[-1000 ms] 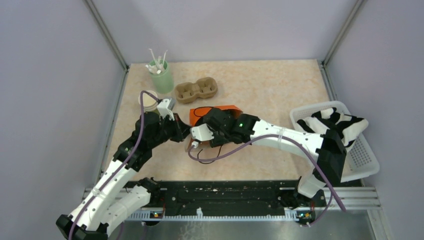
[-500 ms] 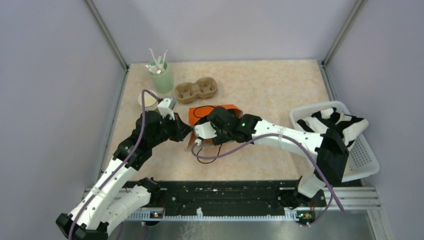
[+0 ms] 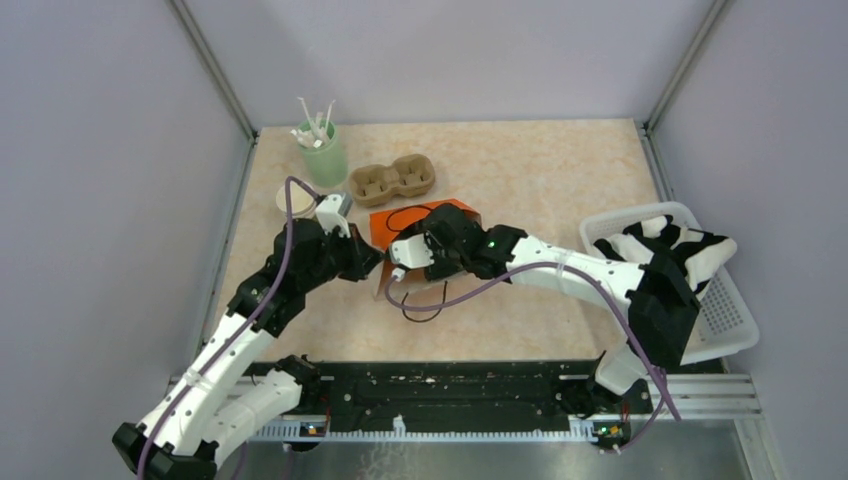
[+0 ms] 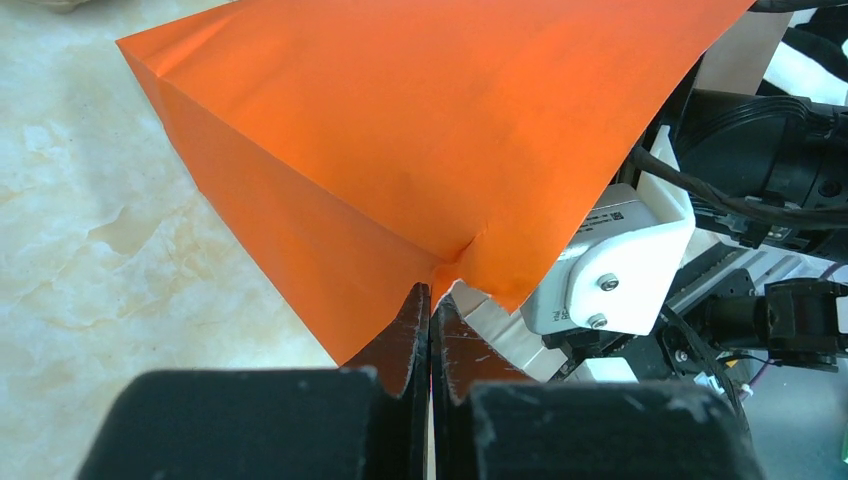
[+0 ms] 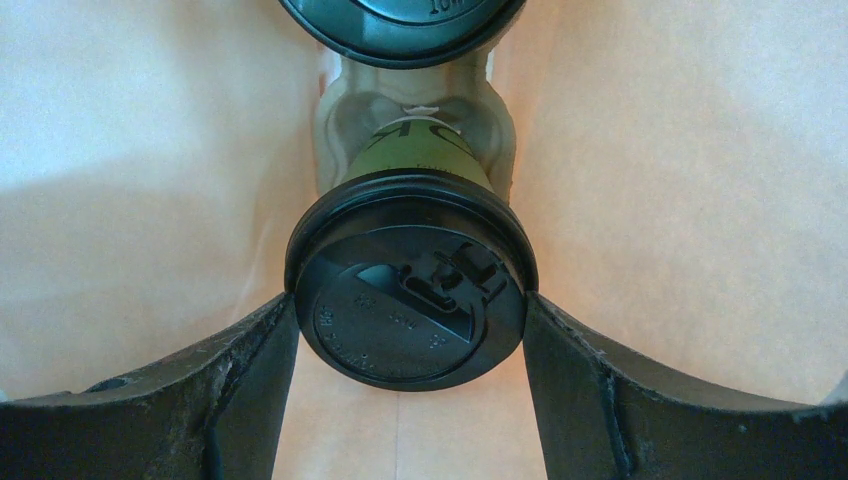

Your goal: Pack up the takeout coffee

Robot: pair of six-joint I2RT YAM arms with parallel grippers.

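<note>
The takeout coffee (image 5: 425, 150) is an olive-green cup with a round black lid (image 5: 400, 330). It lies inside the orange paper bag (image 3: 425, 212) with its lid facing the camera. My right gripper (image 5: 410, 300) reaches into the bag, and its fingers (image 5: 250, 370) press on both sides of the lid. A second black lid (image 5: 400, 25) shows deeper in the bag. My left gripper (image 4: 432, 295) is shut on the edge of the orange bag (image 4: 400, 130) at its mouth. In the top view it (image 3: 372, 262) is left of the bag.
A pale-green cup of white sticks (image 3: 322, 150) stands at the back left. A cardboard cup carrier (image 3: 392, 182) sits beside it. A round jar with a flat cream lid is behind my left arm. A white basket (image 3: 735, 310) holds a black-and-white cloth (image 3: 665, 245) at the right.
My right wrist has pushed a little farther into the bag. The bag's top has shifted slightly back and left. My left gripper keeps its pinch on the bag's edge.
</note>
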